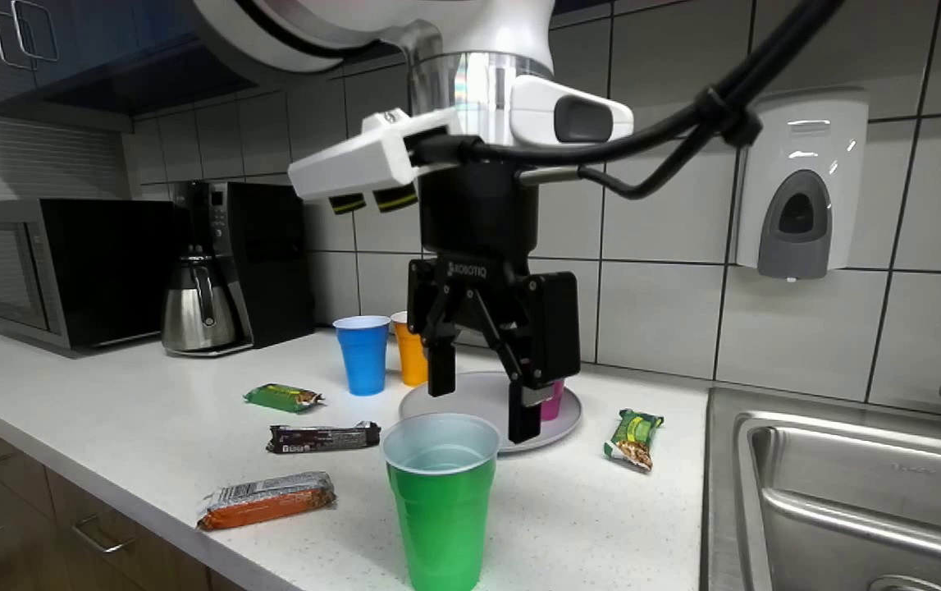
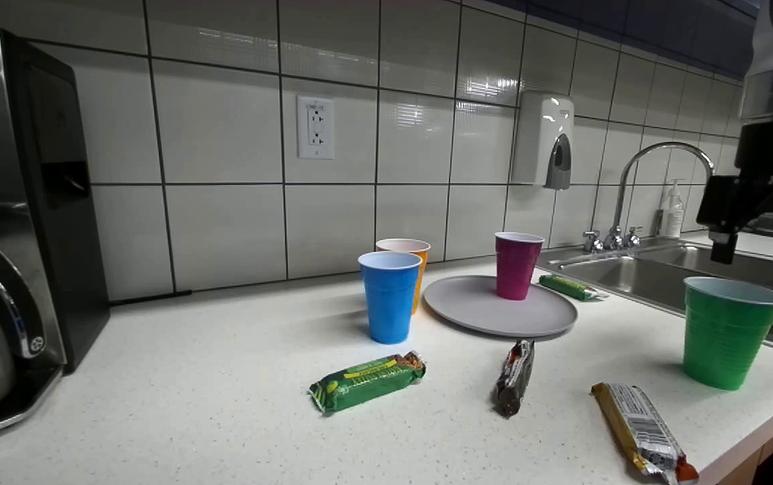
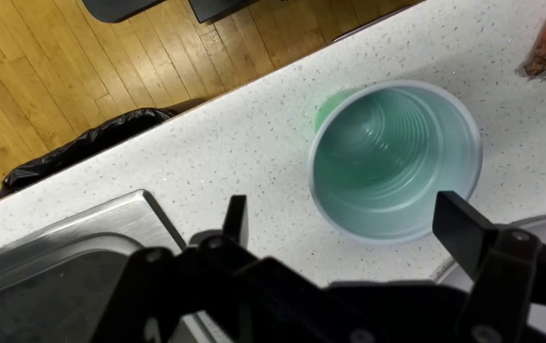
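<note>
— White tiles (image 2: pixel 218 121) back a speckled kitchen counter (image 2: pixel 191 397) beside a steel sink (image 1: pixel 856 476). And where is the gripper (image 1: pixel 482 400)?

— It hangs over the counter near a green cup (image 1: pixel 445 509), its black fingers (image 1: pixel 524 414) spread wide. In the wrist view, one fingertip (image 3: pixel 461 228) overlaps the cup's rim; in both exterior views, fingers and cup appear apart.

— And the green cup?

— It stands upright close to the counter's front edge, near an orange-and-silver bar (image 1: pixel 269 499).

— What else is on the counter?

— A gray plate (image 2: pixel 460 306) bears a magenta cup (image 2: pixel 517 269). Near it, a blue cup (image 2: pixel 389 300) stands beside an orange cup (image 1: pixel 413 357). A dark-wrapped bar (image 1: pixel 322 437) and a green-wrapped bar (image 2: pixel 367 384) lie nearby; a second green packet (image 1: pixel 634 439) rests between plate and sink.
</note>
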Robot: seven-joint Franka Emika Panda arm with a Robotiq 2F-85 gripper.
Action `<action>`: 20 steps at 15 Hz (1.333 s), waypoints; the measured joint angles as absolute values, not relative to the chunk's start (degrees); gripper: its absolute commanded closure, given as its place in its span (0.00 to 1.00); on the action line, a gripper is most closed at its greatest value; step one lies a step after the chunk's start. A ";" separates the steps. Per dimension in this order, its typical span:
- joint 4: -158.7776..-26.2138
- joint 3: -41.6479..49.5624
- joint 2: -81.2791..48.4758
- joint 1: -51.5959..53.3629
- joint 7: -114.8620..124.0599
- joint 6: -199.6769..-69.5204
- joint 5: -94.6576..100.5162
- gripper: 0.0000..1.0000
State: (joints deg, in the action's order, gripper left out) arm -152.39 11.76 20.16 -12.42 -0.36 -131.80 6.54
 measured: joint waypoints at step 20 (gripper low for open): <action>-132.94 10.11 2.39 -8.90 -0.13 -132.49 6.33 0.00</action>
State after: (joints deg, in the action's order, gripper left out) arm -132.94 10.11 2.39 -8.90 -0.13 -132.49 6.33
